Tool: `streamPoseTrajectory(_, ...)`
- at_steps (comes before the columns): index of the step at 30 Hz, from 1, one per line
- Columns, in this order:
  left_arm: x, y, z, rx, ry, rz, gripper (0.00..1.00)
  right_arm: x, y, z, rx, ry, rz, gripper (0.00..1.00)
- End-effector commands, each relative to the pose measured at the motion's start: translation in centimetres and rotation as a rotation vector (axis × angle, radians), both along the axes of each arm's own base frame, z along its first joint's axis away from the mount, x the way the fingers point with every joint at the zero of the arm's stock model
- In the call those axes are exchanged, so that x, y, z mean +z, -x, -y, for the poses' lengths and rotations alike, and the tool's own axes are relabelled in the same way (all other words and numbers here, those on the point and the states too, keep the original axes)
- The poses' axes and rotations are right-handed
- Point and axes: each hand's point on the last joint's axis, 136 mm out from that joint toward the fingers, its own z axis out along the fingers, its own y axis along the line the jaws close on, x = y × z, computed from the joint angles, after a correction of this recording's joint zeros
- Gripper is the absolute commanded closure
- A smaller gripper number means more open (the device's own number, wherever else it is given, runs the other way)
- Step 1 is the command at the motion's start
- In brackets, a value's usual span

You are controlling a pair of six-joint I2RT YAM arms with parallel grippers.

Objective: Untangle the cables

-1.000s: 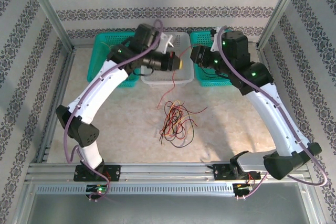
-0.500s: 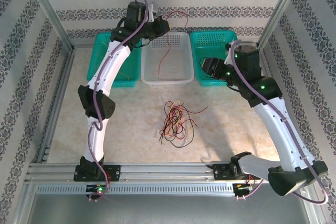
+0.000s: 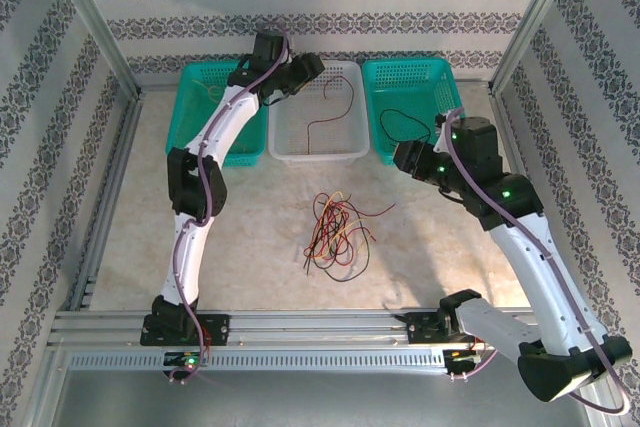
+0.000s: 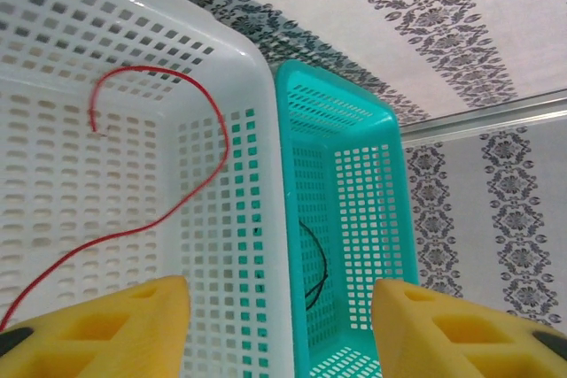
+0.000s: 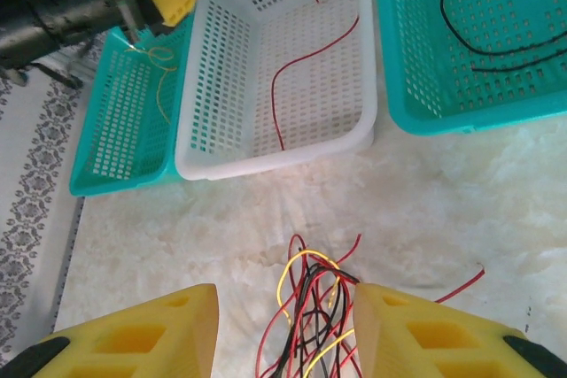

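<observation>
Bright, even, diffuse light throughout; shadows are faint. The overhead view is sharp. Wrist views look slightly soft, perhaps motion blur, with some edge distortion.

The red cable [image 3: 335,107] that dangled from the left claw [image 3: 305,68] a moment ago now lies loose in the white basket [image 3: 312,155]. The claw has let go, its fingers apart, and has come down a little over the basket's far left corner. The right claw [image 3: 405,157] has drawn back off the right teal basket [image 3: 410,65] towards the near edge of the counter [image 3: 250,237].
</observation>
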Motion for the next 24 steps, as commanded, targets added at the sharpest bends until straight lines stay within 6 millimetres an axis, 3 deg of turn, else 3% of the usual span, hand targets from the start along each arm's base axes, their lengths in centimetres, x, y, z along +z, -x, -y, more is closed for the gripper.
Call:
streamPoseTrajectory(1, 7.1, 2.9, -0.8, 0.004, -0.060, 0.144, 0.46, -0.9, -0.1, -0.5, 0.004, -0.043, -0.039, 0.54)
streamPoseTrajectory(3, 7.9, 5.6, -1.0, -0.009, -0.147, 0.168, 0.45, -1.0, -0.1, -0.9, 0.011, -0.059, -0.046, 0.51)
streamPoseTrajectory(4, 8.4, 6.9, -1.1, -0.019, -0.181, 0.193, 0.45, -1.2, 0.0, -1.1, 0.015, -0.057, -0.050, 0.41)
streamPoseTrajectory(8, 9.4, 13.6, -1.6, -0.048, -0.225, 0.279, 0.36, -3.1, 0.5, -2.1, 0.031, -0.039, -0.070, 0.38)
streamPoseTrajectory(13, 3.8, 22.5, -3.0, -0.175, -0.216, 0.109, 0.42, -6.7, 1.5, -4.0, 0.038, -0.025, -0.141, 0.39)
streamPoseTrajectory(18, -2.4, 29.9, -5.4, -0.205, -0.256, -0.019, 0.45, -11.2, 2.5, -5.9, 0.065, 0.021, -0.255, 0.43)
streamPoseTrajectory(21, -5.3, 32.6, -5.6, -0.202, -0.224, -0.077, 0.47, -13.7, 3.3, -6.1, 0.068, 0.066, -0.322, 0.45)
streamPoseTrajectory(24, -8.0, 33.9, -4.4, -0.213, -0.188, -0.119, 0.50, -15.1, 4.1, -6.1, 0.063, 0.060, -0.373, 0.47)
